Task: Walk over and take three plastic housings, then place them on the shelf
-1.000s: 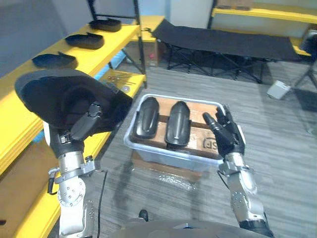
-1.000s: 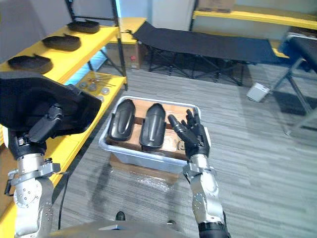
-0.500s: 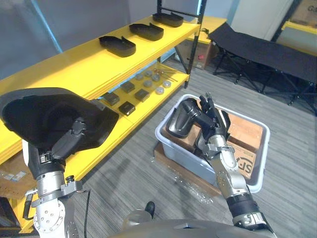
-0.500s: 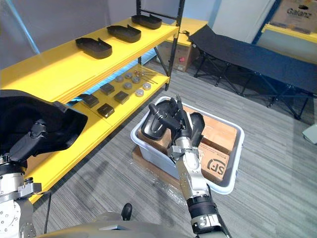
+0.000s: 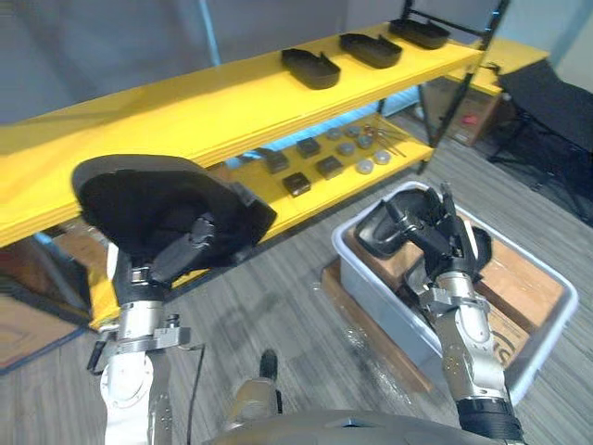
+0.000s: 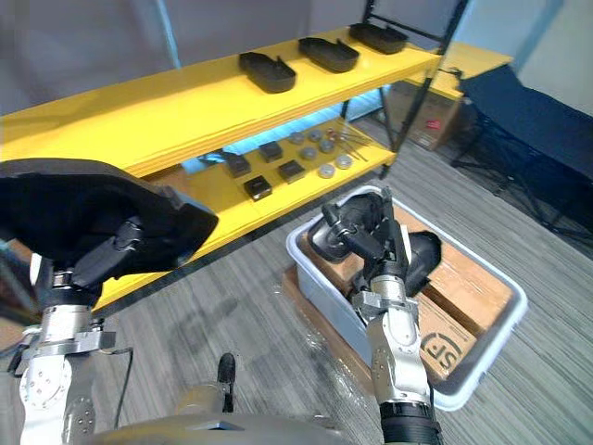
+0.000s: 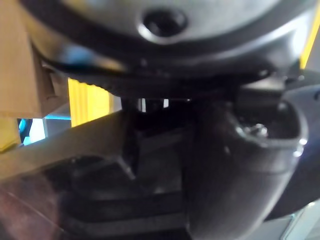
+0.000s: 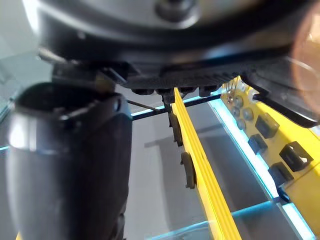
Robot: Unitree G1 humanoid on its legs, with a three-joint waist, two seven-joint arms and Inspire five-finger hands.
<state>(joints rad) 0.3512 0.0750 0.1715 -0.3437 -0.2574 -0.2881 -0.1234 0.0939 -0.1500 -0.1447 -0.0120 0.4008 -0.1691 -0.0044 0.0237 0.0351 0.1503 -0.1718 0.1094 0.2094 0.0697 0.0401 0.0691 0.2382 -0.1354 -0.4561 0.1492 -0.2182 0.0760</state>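
gripping left hand (image 5: 181, 261): it was raised at the near left, its fingers curled round the edge of the held housing.
held housing (image 5: 148, 199): a large black plastic shell, carried up in the left hand, near the shelf but not on it.
shelf (image 5: 185, 111): yellow, with two tiers, it ran from the left side away to the far right.
shelf housings (image 5: 310, 68): three black ones lay in a row on the top tier toward the far end, each apart from the next.
small parts (image 5: 324, 159): dark blocks and round metal pieces were spread on the lower tier.
bin (image 5: 389, 311): grey plastic, at the near right, it sat on a flat cardboard box on the floor.
bin housings (image 5: 380, 236): two dark ones lay inside the bin on brown cardboard.
right hand (image 5: 443, 246): it was held up over the bin with fingers straight and spread, gripping nothing; whether it touched the housing behind it could not be told.
cot (image 5: 556, 93): black, at the far right.
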